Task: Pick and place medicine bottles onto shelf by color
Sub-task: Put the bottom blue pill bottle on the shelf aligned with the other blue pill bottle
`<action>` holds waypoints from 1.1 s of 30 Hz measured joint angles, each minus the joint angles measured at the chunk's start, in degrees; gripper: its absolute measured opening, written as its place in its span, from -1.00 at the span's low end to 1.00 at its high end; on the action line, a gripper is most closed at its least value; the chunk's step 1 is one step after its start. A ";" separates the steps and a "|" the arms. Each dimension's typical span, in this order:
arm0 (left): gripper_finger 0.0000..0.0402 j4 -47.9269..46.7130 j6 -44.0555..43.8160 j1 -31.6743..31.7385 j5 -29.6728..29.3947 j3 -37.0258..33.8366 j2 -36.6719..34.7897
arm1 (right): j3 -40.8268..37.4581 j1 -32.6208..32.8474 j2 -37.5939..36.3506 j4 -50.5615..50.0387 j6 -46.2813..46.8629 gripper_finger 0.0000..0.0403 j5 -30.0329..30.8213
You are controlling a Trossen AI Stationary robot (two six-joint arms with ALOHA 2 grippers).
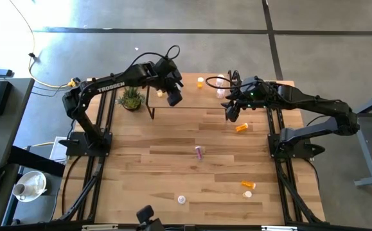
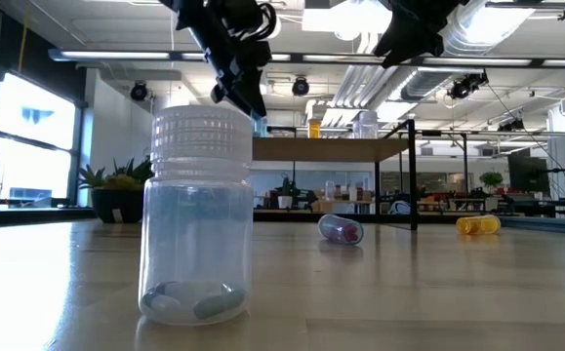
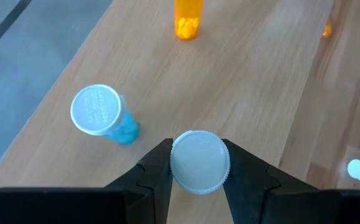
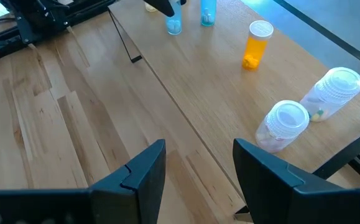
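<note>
Our left gripper [image 3: 197, 167] clamps a white-capped bottle [image 3: 199, 160] above the shelf [image 3: 242, 93], beside a blue bottle [image 3: 102, 114]; our right gripper [image 4: 198, 163] hangs partly open near the shelf's right end.

The right gripper [image 4: 198, 165] hangs above the shelf [image 4: 186, 87] with its fingers spread and nothing between them. Two pale bottles [image 4: 281, 125] stand close together near one shelf edge, an orange bottle [image 4: 257, 45] farther along, and two blue bottles [image 4: 173, 23] beyond.
</note>
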 joint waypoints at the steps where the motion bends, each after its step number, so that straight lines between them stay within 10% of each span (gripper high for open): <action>1: -0.45 0.33 -0.20 0.00 0.01 -0.23 0.01 | 0.00 -0.01 0.00 0.00 0.00 -0.11 0.00; 33: -0.45 1.44 -4.22 -0.52 -0.78 -0.36 1.84 | 0.00 0.01 0.00 -0.28 0.42 -0.11 -0.04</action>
